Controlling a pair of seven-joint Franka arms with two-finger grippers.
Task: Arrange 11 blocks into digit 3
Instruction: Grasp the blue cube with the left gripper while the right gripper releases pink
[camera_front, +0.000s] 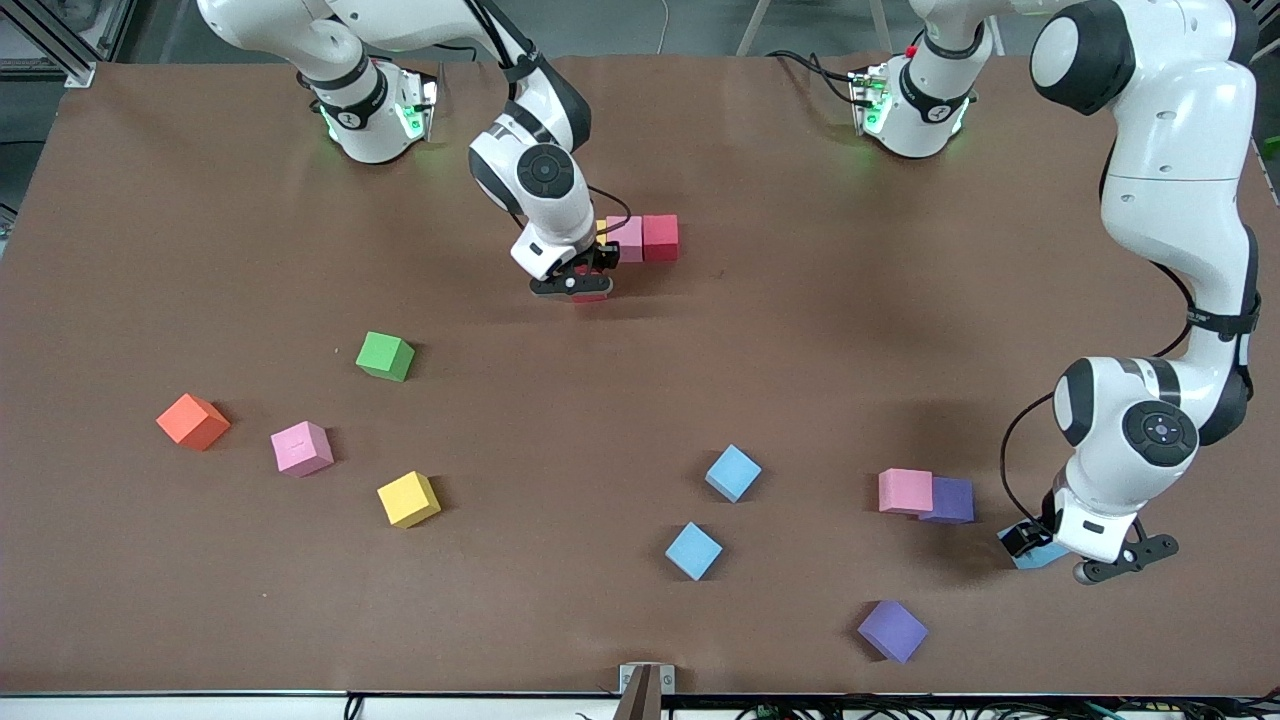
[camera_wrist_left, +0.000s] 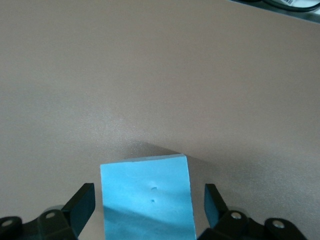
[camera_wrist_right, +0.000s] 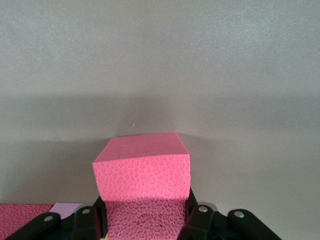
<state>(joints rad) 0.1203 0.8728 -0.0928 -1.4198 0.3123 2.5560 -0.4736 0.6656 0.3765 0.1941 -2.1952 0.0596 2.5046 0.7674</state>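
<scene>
The right gripper (camera_wrist_right: 142, 212) is clamped on a red block (camera_wrist_right: 142, 172), low at the upper middle of the front view. It sits just under the short row there, a pink block (camera_front: 625, 238) touching a red one (camera_front: 660, 237), likely to start the column down from that top bar.

The left gripper (camera_wrist_left: 148, 192) is low in the front view at the left arm's end. Its fingers (camera_wrist_left: 82, 200) stand apart on either side of a blue block (camera_wrist_left: 145, 210) with gaps showing, so nothing is gripped yet and a pick looks next.

The loose blocks lie across the lower half: orange, green (camera_front: 385, 356), pink (camera_front: 302, 448), yellow (camera_front: 408, 499), two blue (camera_front: 733, 472), a purple and a pink-purple pair (camera_front: 925, 495). The 3 is barely begun.
</scene>
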